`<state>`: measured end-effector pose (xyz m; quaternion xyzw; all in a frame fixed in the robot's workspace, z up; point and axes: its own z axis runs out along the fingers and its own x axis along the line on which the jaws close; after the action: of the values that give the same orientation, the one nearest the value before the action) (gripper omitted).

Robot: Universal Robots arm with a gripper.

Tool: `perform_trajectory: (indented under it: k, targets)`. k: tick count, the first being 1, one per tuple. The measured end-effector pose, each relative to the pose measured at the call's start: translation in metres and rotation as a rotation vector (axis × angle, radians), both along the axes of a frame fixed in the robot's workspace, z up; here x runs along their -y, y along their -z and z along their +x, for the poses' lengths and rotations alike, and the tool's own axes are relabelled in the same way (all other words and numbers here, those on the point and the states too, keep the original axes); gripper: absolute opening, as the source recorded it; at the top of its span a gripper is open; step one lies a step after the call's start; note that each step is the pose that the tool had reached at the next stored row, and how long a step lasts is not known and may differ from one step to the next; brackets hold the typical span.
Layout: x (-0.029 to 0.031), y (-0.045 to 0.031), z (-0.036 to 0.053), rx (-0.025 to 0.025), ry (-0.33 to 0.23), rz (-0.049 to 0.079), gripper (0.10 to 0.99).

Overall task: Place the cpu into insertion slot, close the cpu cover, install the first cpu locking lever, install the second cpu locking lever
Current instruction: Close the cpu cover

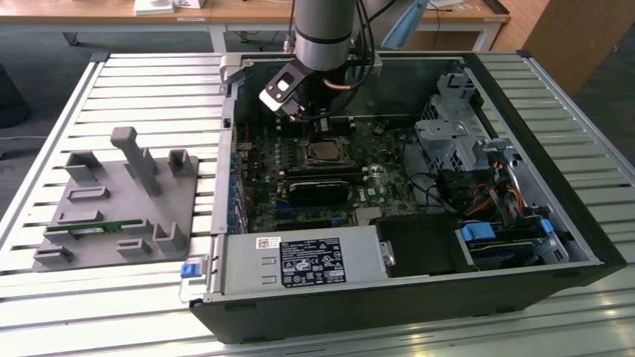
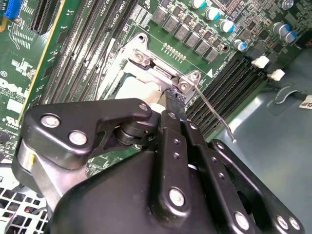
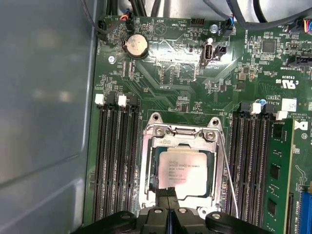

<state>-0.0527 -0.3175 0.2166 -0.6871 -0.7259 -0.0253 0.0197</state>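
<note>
Exterior view first: open computer case flat on a slatted table, with the arm dropping in from above the far wall. Down over the motherboard, right at the cpu. Tight quarters here: power supply along the near wall, drive cage on the exterior view's right. Grey parts fixture well apart on the exterior view's left, outside the case.

Now the first wrist view. Silver-tan cpu seated in the insertion slot, framed by the cpu cover lying flat around it. Gripper at the cover's edge opposite the hinge, fingers clenched together, gripping nothing. Thin wire locking lever along one side of the cover; not latched. Black memory slots flanking both sides, a green memory stick beyond the lever, coin cell farther up the board. Bare grey case wall past the slots, plenty of open room there.

Second wrist view: black gripper linkage up close, closed tips just beside a corner screw of the cover. Lever angling out over the memory slots, hooked end free above them. Row of blue-topped capacitors beyond the socket, bare case wall alongside.
</note>
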Motion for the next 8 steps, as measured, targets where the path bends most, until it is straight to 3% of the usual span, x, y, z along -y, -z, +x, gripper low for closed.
perform_trajectory:
  k: [8]
  targets:
    - [0.0018, 0.0001, 0.0092, -0.0026, 0.0, 0.0, 0.106]
